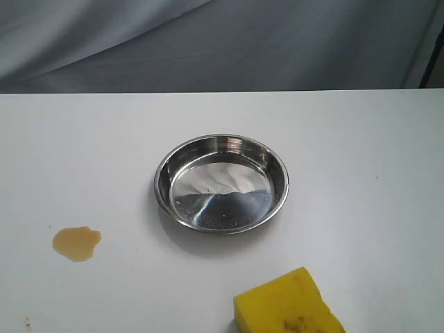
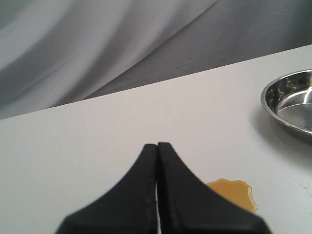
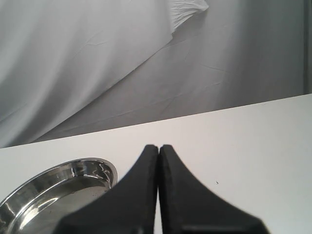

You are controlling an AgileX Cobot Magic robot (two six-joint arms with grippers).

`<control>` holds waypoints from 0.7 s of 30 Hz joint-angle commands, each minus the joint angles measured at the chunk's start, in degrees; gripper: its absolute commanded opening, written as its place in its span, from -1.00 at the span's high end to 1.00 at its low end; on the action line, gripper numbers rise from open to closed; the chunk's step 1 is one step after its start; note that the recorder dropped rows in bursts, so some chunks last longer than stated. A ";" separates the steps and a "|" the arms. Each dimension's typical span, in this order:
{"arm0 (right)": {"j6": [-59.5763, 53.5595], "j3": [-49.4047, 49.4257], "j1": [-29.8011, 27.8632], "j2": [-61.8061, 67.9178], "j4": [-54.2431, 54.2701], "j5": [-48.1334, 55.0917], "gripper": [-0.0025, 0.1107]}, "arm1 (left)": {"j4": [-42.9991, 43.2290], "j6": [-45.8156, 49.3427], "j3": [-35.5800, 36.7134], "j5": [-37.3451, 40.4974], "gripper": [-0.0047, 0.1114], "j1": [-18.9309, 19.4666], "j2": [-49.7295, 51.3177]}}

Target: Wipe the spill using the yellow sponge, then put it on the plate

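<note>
The amber-brown spill (image 1: 76, 243) lies on the white table at the front left. A shiny steel plate (image 1: 164, 177) sits in the middle of the table. The yellow sponge (image 1: 288, 305) rests at the front edge, right of centre, partly cut off by the frame. Neither gripper shows in the exterior view. In the left wrist view my left gripper (image 2: 157, 145) is shut on nothing, with the spill (image 2: 234, 193) just beside it and the plate (image 2: 273, 90) farther off. My right gripper (image 3: 159, 146) is shut and holds nothing, with the plate (image 3: 105, 168) close by it; the sponge is hidden there.
A grey cloth backdrop (image 1: 222, 41) hangs behind the table's far edge (image 1: 222, 92). A few small brown specks (image 1: 28, 322) mark the table at the front left corner.
</note>
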 commanded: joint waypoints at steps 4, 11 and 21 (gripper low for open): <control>-0.23 0.20 0.16 -0.38 -0.08 0.03 0.96 | -0.06 -0.33 -0.42 -0.60 0.92 -0.31 -0.28; 5.93 0.20 0.16 -0.38 2.58 -17.84 0.96 | -0.06 -0.33 -0.42 -0.60 0.92 -0.31 -0.28; 40.71 -18.74 0.16 7.10 -39.09 -0.51 0.96 | -0.06 -0.33 -0.42 -0.60 0.92 -0.31 -0.28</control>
